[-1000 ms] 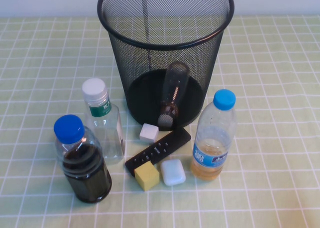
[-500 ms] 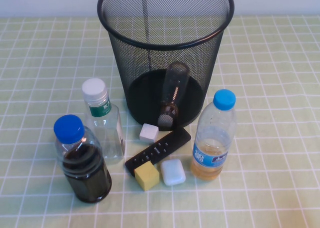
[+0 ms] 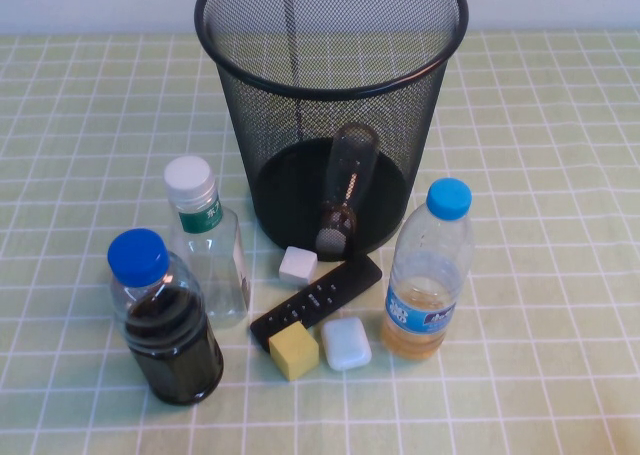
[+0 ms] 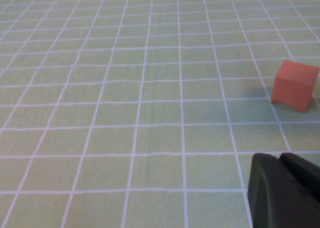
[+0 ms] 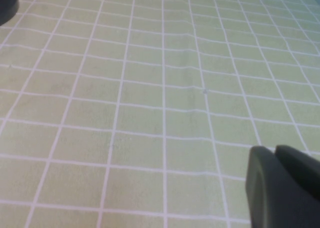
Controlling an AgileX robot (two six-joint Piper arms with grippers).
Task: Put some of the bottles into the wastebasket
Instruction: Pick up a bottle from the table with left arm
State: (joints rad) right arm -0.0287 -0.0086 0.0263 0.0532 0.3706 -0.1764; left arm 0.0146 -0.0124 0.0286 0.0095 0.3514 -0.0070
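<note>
A small clear bottle point(image 3: 343, 190) is seen inside the black wire-mesh wastebasket point(image 3: 420, 65) near the surface's far edge. The left claw point(image 4: 285, 193) and right claw point(image 5: 282, 188) are seen only partly above the surface; both are fully shut.

The wastebasket point(image 3: 330, 105) is standing at the back of the table point(image 3: 560, 175), with the small bottle point(image 3: 345, 190) lying inside it. Before it, a row of things is sitting: the round bottle point(image 3: 165, 320) far left, the flat-sided bottle point(image 3: 208, 243) just behind it, then a remote point(image 3: 315, 300) among three small blocks, and the slim bottle point(image 3: 428, 273) right.

The left gripper point(image 4: 285, 190) is hanging over the table near a red block, and the right gripper point(image 5: 282, 188) over bare table.
</note>
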